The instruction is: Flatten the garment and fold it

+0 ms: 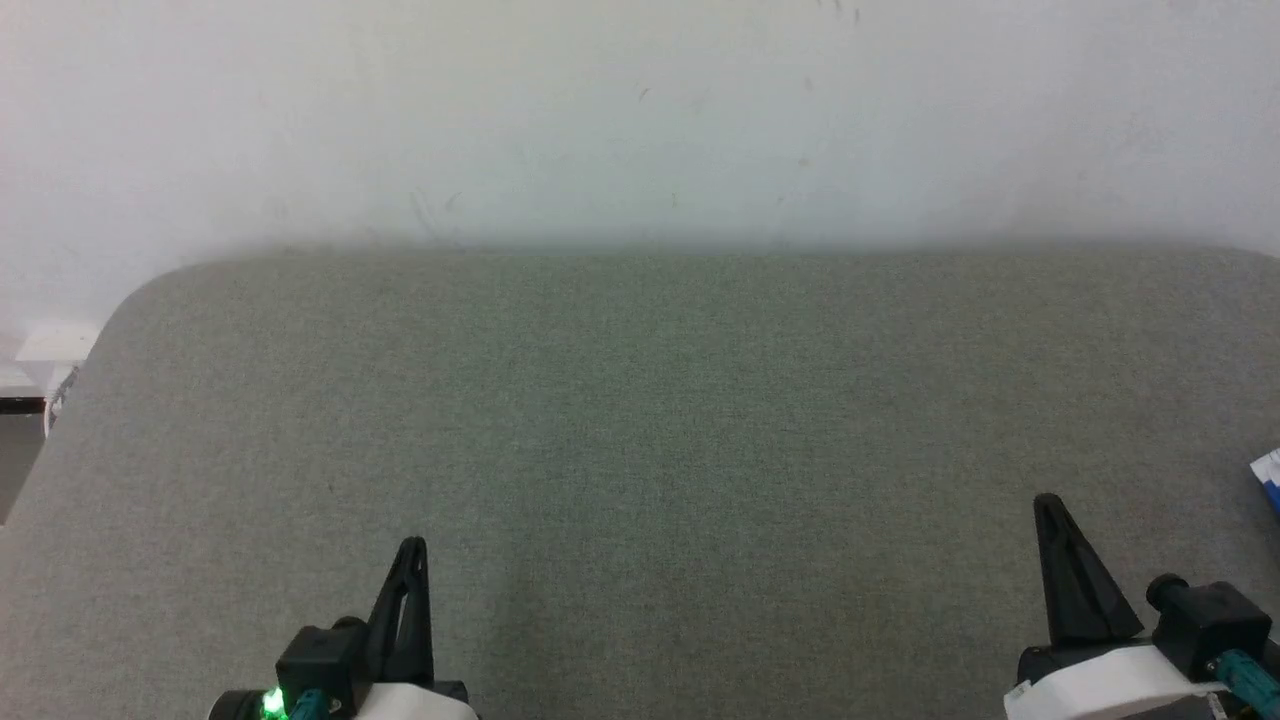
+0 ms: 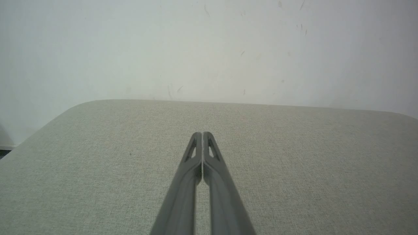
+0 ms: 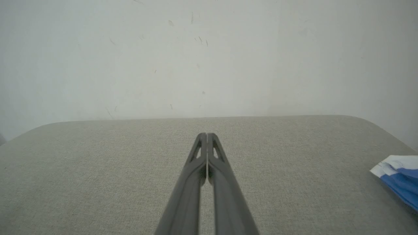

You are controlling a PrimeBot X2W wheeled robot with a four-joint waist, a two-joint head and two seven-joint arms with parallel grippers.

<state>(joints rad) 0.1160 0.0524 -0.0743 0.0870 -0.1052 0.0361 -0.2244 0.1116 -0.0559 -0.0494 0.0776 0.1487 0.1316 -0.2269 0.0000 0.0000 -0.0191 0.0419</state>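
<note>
Off at the right edge of the head view, a blue-and-white corner of the garment (image 1: pixel 1268 478) lay on the grey padded surface (image 1: pixel 640 400), the rest cut off. The right gripper (image 1: pixel 1045 503) stood nearest, clear of the cloth, fingers pressed together on nothing. The left gripper (image 1: pixel 412 548), well apart, was likewise closed and empty. A scuffed white wall (image 1: pixel 640 120) rose behind.
</note>
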